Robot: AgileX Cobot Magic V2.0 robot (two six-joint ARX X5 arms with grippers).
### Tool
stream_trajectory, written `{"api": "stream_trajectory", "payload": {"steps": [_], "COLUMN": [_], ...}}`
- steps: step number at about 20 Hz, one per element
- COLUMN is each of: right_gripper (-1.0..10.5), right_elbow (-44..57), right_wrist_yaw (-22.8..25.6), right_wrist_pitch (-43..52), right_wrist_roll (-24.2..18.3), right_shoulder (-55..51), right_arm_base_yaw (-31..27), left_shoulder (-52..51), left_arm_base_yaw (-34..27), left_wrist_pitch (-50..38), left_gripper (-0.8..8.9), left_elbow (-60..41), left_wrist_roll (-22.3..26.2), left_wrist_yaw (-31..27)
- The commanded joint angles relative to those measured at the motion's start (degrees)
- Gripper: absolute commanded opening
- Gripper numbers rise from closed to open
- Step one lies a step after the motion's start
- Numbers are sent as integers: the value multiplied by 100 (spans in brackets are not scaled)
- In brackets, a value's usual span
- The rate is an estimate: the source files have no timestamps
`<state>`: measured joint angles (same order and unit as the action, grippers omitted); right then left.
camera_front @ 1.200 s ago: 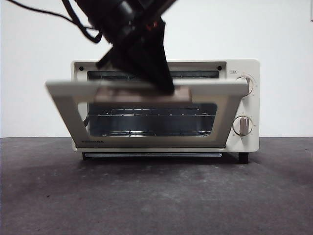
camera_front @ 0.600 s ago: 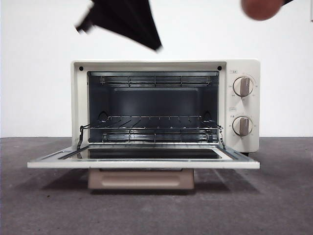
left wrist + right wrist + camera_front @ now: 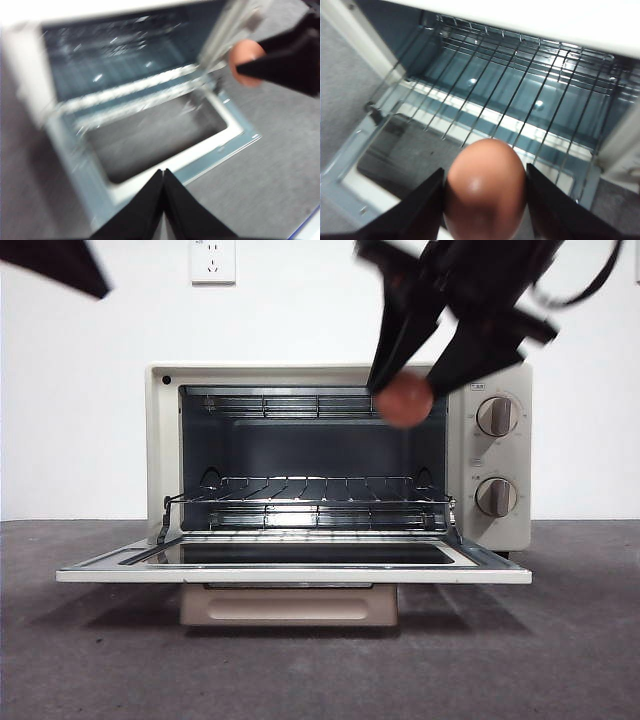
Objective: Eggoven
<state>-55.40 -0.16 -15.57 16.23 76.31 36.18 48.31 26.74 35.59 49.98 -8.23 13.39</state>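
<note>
The egg (image 3: 485, 187) was pinched between the two jaws of the right gripper (image 3: 485, 200), one jaw pressed against each flank. Its long axis ran along the jaws, with the narrower end projecting beyond the tips toward the oven (image 3: 160, 450). From the front, the same gripper (image 3: 404, 390) entered from the upper right, and the egg (image 3: 404, 400) hung in the air in front of the upper right part of the oven opening, above the level of the wire rack (image 3: 310, 500) and well clear of it.

The oven door (image 3: 290, 575) lay fully open and roughly level, with the handle (image 3: 288, 606) hanging beneath its front edge. The right wrist view showed the rack (image 3: 520, 90) ahead of and below the egg, with nothing between them. In my judgement, the decisive relation was this: the rack lay forward and downward from the held egg, so the coming move called for travel in through the opening, then a descent onto the wires.

The right arm was plainly the nearer one. The left gripper (image 3: 163, 175) stood back with its jaws pressed together and nothing between them, looking across the open door from the far side. In the front view it showed only as a dark tip (image 3: 60, 262) at the upper left corner.

A rounded egg set on spaced wires seemed liable to roll unless seated in a gap between bars.
</note>
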Motion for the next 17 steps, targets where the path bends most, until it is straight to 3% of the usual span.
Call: {"api": "stream_trajectory", "payload": {"steps": [1, 7, 17], "right_gripper": [4, 4, 4], "right_elbow": [-28, -28, -28], "right_wrist_yaw": [22, 13, 63], "right_wrist_pitch": [466, 1309, 1602], "right_wrist_roll": [-61, -61, -63], "right_shoulder": [452, 1139, 1508], "right_arm_base_yaw": [-63, -328, -345], "left_shoulder": [-376, -990, -1053], "left_arm_base_yaw": [-125, -177, -177], "left_wrist_pitch": [131, 557, 555], "left_gripper": [7, 7, 7], "left_elbow": [-264, -435, -435], "left_wrist_roll": [-46, -142, -192], "left_wrist_yaw": [-11, -11, -13]}}
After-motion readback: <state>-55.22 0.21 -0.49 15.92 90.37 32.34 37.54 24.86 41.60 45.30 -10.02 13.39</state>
